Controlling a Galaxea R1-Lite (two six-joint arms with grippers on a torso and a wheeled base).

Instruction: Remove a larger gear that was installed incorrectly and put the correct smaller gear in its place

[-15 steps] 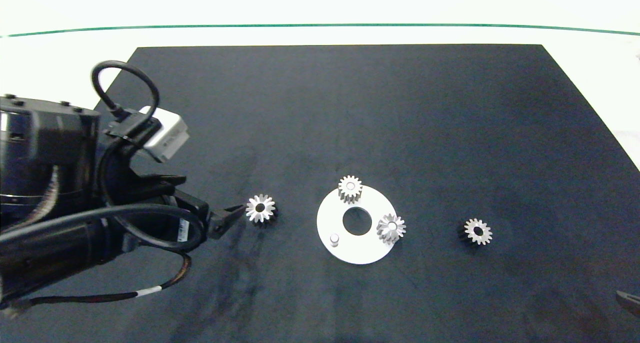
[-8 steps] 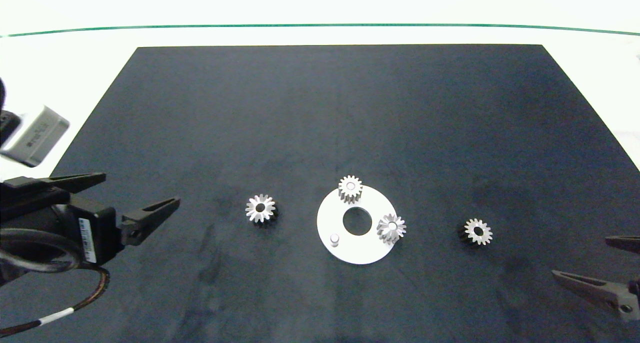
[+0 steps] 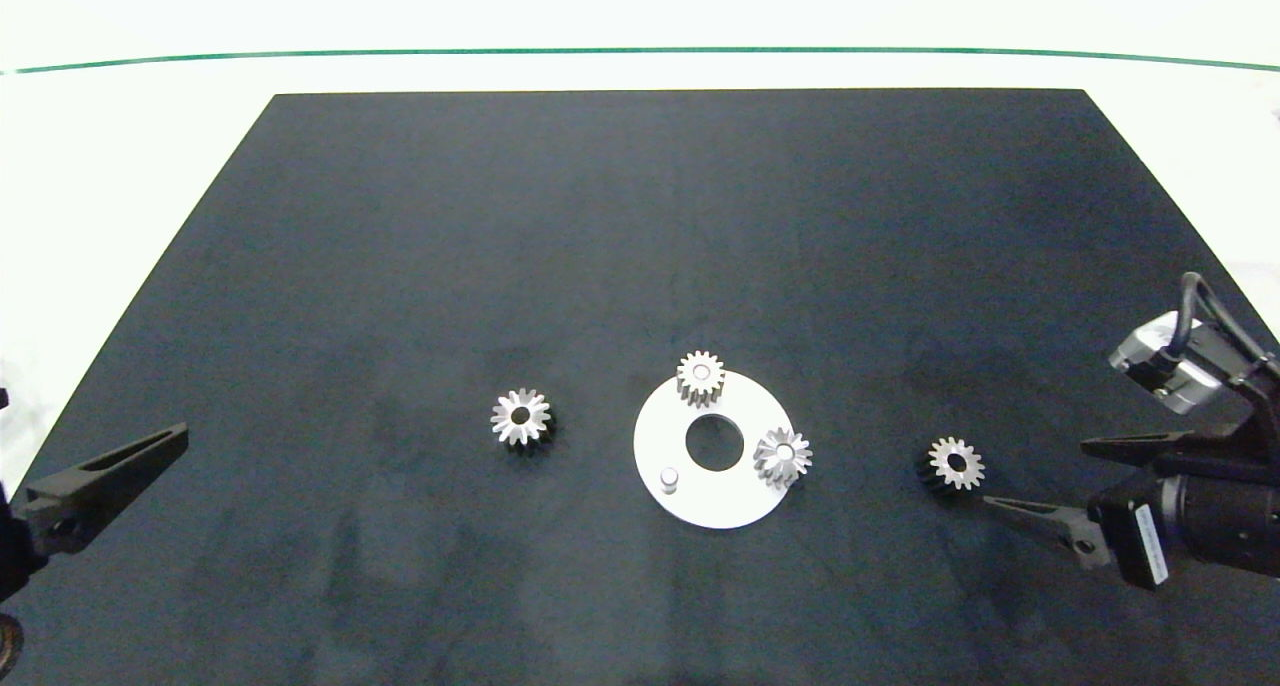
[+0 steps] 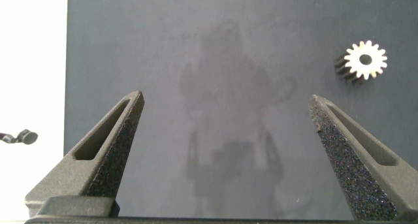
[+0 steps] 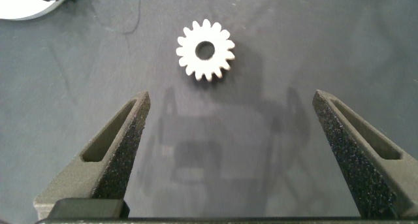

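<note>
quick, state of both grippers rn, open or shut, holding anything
Left gripper: open, holding nothing, at the mat's left edge.
Right gripper: open, holding nothing, just short of the smaller gear lying on the mat.

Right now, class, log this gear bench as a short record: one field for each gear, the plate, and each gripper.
Larger gear: flat on the black mat, off the plate, toward the left arm's side
Smaller gear: loose on the mat, toward the right arm's side
White round plate: two gears mounted, one bare peg, centre hole
Mounted gears: one at the far rim, one at the rim nearest the smaller gear
Left gripper: open, empty, near the mat's left edge
Right gripper: open, empty, just short of the smaller gear
</note>
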